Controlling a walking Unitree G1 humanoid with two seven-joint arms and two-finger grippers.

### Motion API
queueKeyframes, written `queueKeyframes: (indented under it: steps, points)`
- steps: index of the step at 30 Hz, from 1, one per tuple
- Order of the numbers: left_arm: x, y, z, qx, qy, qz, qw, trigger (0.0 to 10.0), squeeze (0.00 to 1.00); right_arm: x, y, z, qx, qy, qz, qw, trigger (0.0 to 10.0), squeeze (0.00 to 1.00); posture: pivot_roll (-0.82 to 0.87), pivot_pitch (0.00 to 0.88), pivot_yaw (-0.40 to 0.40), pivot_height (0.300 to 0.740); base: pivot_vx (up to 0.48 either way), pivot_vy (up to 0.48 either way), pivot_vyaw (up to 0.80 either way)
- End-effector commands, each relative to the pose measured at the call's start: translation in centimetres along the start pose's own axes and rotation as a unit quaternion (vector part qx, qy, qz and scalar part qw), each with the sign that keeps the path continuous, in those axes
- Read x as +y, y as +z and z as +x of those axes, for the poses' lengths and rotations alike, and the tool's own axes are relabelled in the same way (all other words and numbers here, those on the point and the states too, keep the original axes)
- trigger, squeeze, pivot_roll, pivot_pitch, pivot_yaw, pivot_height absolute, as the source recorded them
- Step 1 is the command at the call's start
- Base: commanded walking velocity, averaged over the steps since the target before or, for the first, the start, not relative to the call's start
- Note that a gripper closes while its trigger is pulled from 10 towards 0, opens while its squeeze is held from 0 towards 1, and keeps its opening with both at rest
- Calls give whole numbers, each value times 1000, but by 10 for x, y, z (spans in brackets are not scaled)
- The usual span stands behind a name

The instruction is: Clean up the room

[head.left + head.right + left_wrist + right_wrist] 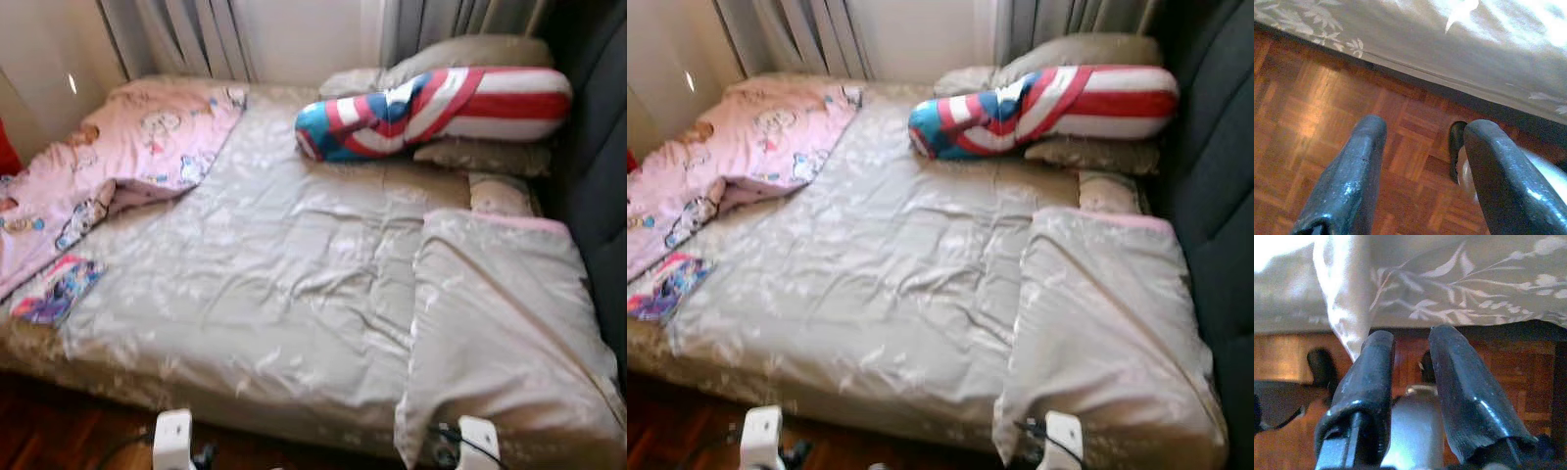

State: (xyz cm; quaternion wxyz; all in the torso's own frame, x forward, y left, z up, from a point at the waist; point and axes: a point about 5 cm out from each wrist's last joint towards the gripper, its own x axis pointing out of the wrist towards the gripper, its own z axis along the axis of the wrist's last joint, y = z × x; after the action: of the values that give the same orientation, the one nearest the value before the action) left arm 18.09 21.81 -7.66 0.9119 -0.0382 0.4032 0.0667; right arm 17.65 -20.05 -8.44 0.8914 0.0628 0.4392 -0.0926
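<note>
A bed with a grey-beige leaf-print duvet (284,284) lies before me, its right side folded over (500,323). A pink cartoon blanket (118,162) is rumpled at the far left, with a small colourful booklet (59,289) on the bed below it. A red, white and blue bolster (431,110) rests on beige pillows (470,54) at the back. My left gripper (1425,129) hangs open over the parquet beside the bed's edge. My right gripper (1411,338) is low by the bed's side, open by a narrow gap, with a hanging duvet corner (1347,308) just beyond one finger.
A dark padded headboard (598,166) runs along the right. Curtains (196,39) hang behind the bed. Parquet floor (1312,107) lies between me and the bed. My white wrist housings (174,436) show at the bottom edge of the eye views.
</note>
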Motion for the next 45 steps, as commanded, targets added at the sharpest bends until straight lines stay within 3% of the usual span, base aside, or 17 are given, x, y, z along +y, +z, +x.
queueKeyframes:
  steps: [1, 22, 29, 33, 45]
  points:
    - [5, 4, 0, -5, 6, 3, 1000, 10000, 0, 6, -6, -1, 11, 7, 3, 1000, 10000, 0, 7, 101, 43, 740, 0, 480, 0]
    - [5, 6, 1, -10, 7, 2, 1000, 10000, 0, 8, -5, -1, 7, 7, 9, 1000, 10000, 0, 15, 123, 47, 740, 0, 480, 0]
    - [5, 7, 1, -12, 8, 2, 1000, 10000, 0, 13, -3, 0, 0, 26, -12, 1000, 10000, 0, 20, 126, 47, 740, 0, 480, 337]
    - [5, 7, 1, -13, 8, 2, 1000, 10000, 0, 14, -5, 0, 4, 25, 8, 1000, 10000, 0, 21, 127, 47, 740, 0, 480, 330]
    - [5, 8, 1, -16, 8, 1, 1000, 10000, 0, 13, -6, -1, 8, 26, 3, 1000, 10000, 0, 22, 128, 47, 740, 0, 480, 0]
